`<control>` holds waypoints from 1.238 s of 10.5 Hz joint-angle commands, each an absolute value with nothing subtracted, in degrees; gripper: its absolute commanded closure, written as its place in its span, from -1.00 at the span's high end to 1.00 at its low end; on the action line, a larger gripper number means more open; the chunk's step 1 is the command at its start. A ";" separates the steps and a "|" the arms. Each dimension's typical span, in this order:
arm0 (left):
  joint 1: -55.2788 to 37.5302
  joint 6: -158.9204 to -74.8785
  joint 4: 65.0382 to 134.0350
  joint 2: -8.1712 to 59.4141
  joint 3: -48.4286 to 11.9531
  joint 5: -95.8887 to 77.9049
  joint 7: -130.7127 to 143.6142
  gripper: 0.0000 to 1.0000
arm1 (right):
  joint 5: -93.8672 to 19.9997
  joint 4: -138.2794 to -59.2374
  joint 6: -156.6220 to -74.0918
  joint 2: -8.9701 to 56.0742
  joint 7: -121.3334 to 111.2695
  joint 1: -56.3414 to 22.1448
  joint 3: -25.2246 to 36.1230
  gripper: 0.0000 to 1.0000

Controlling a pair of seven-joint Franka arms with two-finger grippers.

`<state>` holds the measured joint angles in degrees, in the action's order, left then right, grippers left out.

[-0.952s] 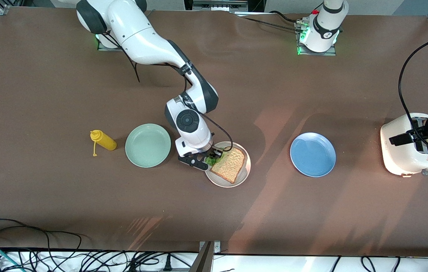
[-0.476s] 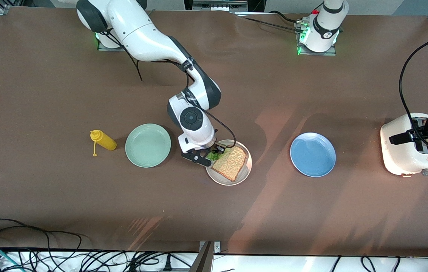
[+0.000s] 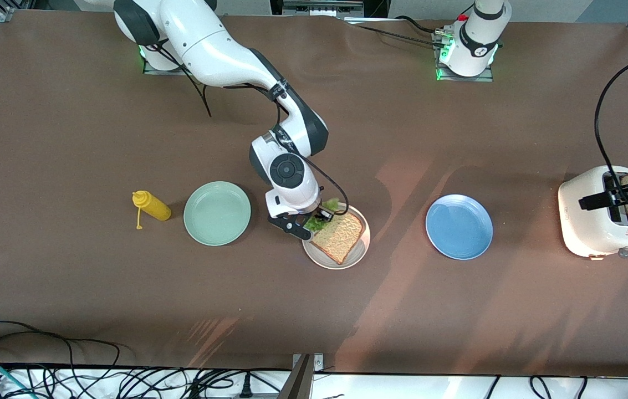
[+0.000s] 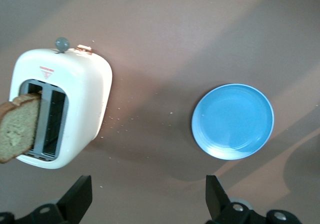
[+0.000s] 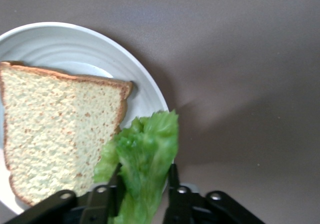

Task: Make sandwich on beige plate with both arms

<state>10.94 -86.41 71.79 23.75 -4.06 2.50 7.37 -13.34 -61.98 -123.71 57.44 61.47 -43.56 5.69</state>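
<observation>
Three plates sit on the worktop (image 3: 70, 138): one beige plate (image 3: 362, 247), one mint-green plate (image 3: 217, 213), one blue plate (image 3: 459, 226). Two toast slices: one on the beige plate (image 3: 339, 237), one in the toaster (image 4: 17, 129). One lettuce leaf (image 5: 142, 169), one white toaster (image 3: 602, 219), one yellow squeeze bottle (image 3: 151, 205).

tabletop (image 3: 70, 138): I see brown matte surface w/ light patches.
mustard bottle (image 3: 151, 205): yellow, lying on its side, twd right arm's end.
mint-green plate (image 3: 217, 213): just beside bottle.
beige plate (image 3: 363, 249): mid-tabletop, carries toast slice (image 3: 338, 235).
blue plate (image 3: 459, 226): betw. beige plate & toaster.
toaster (image 3: 596, 221): white, at left arm's end.
arm bases (image 3: 466, 66): farthest from front cam.
</observation>
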 commanded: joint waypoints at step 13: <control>25.75 -87.01 72.42 24.43 -4.48 4.48 -12.74 1.00 | -10.37 -67.49 -122.18 48.79 54.59 -41.40 5.45 1.00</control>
